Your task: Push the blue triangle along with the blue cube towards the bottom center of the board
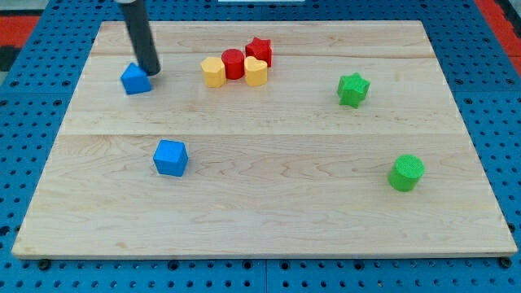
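Camera view, single frame: wooden board (269, 220) lying on a blue pegboard surface (32, 98). My tip (151, 72) is down on the board in the upper left area, at the upper right edge of the blue triangle (135, 79); the two look to be touching or just beside each other, contact cannot be confirmed. The rod is a plain dark stick with no jaws, so nothing is held or clamped. Blue cube (170, 157) sits below and slightly to the right of the triangle, well apart from it and from my tip, in the left half of the board around mid height. Near the top centre, a tight cluster: yellow hexagon-like block (213, 72), red cylinder (233, 63), yellow heart-like block (256, 72), red star (259, 50), all touching or nearly so. Green star (353, 89) at upper right. Green cylinder (406, 172) at lower right.
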`<state>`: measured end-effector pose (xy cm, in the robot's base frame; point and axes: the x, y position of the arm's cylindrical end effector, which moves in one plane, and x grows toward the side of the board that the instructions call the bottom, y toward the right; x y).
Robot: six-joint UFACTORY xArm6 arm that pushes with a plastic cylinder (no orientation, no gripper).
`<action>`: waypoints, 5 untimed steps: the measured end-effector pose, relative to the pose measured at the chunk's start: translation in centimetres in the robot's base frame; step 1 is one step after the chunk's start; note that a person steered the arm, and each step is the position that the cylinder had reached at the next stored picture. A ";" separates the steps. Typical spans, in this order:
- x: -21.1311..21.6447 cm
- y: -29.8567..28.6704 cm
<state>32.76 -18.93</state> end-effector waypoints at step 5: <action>4.7 -5.7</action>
<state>37.44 -24.66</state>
